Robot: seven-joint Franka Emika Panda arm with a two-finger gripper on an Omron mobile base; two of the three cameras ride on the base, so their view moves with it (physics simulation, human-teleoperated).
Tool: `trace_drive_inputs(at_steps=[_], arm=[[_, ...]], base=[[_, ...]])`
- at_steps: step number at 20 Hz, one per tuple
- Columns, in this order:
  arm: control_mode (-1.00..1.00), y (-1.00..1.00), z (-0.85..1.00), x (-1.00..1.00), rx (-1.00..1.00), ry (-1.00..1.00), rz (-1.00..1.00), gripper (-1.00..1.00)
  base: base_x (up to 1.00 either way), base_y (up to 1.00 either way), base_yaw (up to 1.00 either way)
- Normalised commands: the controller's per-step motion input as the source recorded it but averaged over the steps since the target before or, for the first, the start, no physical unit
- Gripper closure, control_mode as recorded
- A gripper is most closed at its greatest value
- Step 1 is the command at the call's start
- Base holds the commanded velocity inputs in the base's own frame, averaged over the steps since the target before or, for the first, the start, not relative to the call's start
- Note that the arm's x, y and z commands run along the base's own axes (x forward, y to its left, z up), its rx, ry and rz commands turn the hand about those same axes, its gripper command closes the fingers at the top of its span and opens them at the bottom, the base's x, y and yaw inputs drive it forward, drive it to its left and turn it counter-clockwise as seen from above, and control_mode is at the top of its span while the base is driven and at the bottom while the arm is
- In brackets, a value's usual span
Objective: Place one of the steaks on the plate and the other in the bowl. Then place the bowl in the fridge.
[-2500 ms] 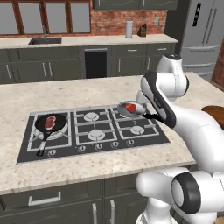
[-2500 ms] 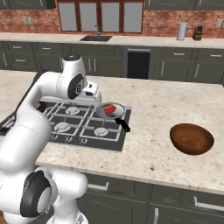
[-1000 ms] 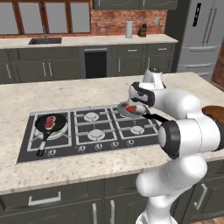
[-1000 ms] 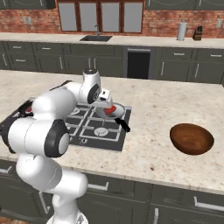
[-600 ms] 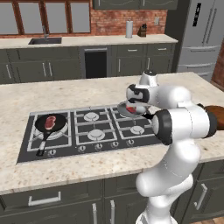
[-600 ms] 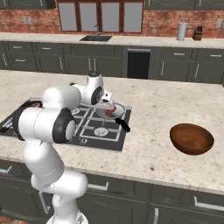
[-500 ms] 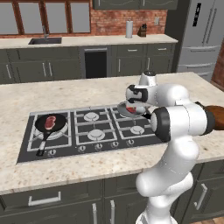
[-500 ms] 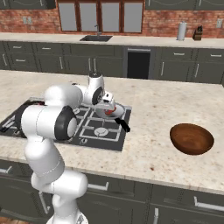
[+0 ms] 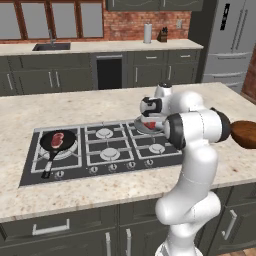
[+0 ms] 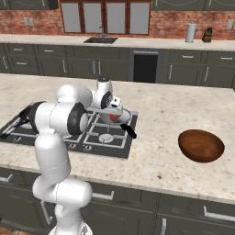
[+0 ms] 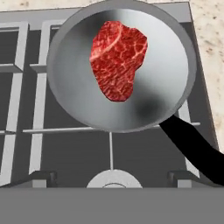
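Note:
One steak (image 11: 117,59), red with pale marbling, lies in the shiny silver pan (image 11: 168,83) on the stove's right rear burner. My gripper (image 9: 149,118) hangs just above that steak (image 9: 149,125), pointing down, jaws open and empty; it hovers there (image 10: 114,111) in the right base view too. A second steak (image 9: 57,139) rests in the black frying pan (image 9: 58,141) at the stove's left. The dark reddish-brown bowl (image 10: 201,145) stands empty on the counter to the right. The grey fridge (image 9: 230,42) is far back right. The plate is out of view.
The silver pan's black handle (image 11: 197,151) sticks out toward the counter's front right. The black cooktop (image 9: 107,150) sits in a speckled stone island. A sink (image 10: 100,40) and dark cabinets line the back wall. My own arm hides part of the stove.
The arm has folded forward and brought the hand down and slightly left over the silver pan. The steaks, pans and bowl have not moved.

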Motion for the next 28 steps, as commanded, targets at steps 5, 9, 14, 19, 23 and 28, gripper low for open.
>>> trace_drive_inputs(at_steps=[5,9,14,19,23,28], arm=[[-1.0,-0.04,-0.24,0.52,0.0,0.03,0.0,-1.0],[-1.0,-0.02,-0.28,0.48,0.0,0.03,0.0,-1.0],[-1.0,-0.07,-0.32,0.44,0.0,0.03,0.0,-1.0],[-1.0,-0.05,-0.28,0.42,0.0,0.01,0.0,-1.0],[-1.0,0.0,-0.28,0.26,0.0,0.01,0.0,-1.0],[-1.0,0.0,-0.4,0.11,-0.02,0.05,0.0,-1.0]], base=[[0.0,0.0,0.0],[0.0,0.0,0.0],[0.0,0.0,0.0],[0.0,0.0,0.0],[0.0,0.0,0.0],[0.0,0.0,0.0]])
